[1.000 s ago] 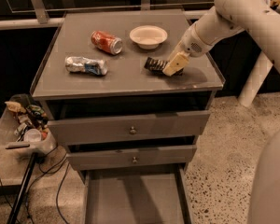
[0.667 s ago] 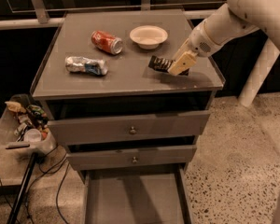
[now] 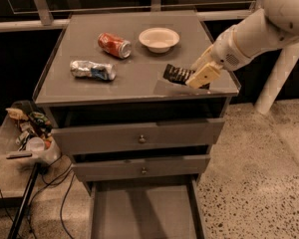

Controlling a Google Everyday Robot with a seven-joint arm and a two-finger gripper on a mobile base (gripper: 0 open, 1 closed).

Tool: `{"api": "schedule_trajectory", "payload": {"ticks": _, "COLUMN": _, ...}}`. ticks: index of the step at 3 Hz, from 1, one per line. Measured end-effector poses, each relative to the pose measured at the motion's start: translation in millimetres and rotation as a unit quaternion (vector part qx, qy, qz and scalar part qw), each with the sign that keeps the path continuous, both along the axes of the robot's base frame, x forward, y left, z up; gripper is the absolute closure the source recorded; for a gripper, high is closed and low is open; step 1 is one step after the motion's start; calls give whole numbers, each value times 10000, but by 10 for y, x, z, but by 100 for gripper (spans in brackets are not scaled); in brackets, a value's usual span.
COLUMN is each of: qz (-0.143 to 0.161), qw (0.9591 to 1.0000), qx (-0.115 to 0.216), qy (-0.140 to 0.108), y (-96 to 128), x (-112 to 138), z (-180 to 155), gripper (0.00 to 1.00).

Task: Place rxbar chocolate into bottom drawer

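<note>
The arm [image 3: 254, 34] reached in from the right, sloping down toward the tabletop's [image 3: 139, 81] front right corner. There the gripper [image 3: 196, 74] had its fingers clasped on the rxbar chocolate's [image 3: 176, 73] right end. The bottom drawer [image 3: 139, 213] stood open below.

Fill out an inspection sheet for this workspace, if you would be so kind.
Surface: grey cabinet top, flat, carrying the items below.
Job's things: rxbar chocolate tilted, near the top's right front; bottom drawer pulled open.
Clutter: red can on its side; crushed can; white bowl upright.
Grippers: gripper shut on the bar's right end, over the top's right front corner.
Cables: dark cables on the floor, left of the cabinet.
Surroundings: bin of odds and ends at left; speckled floor.
</note>
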State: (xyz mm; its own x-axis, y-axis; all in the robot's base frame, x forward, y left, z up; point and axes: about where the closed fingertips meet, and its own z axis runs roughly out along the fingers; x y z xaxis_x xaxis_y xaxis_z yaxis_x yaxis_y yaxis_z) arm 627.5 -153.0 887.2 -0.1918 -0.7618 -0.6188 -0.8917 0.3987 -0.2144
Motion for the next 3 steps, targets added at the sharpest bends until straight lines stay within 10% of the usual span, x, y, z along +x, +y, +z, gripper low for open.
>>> {"api": "schedule_trajectory", "payload": {"ticks": 3, "qz": -278, "qw": 9990, "qx": -78, "qy": 332, "y": -29, "x": -907, "z": -443, "gripper": 100}}
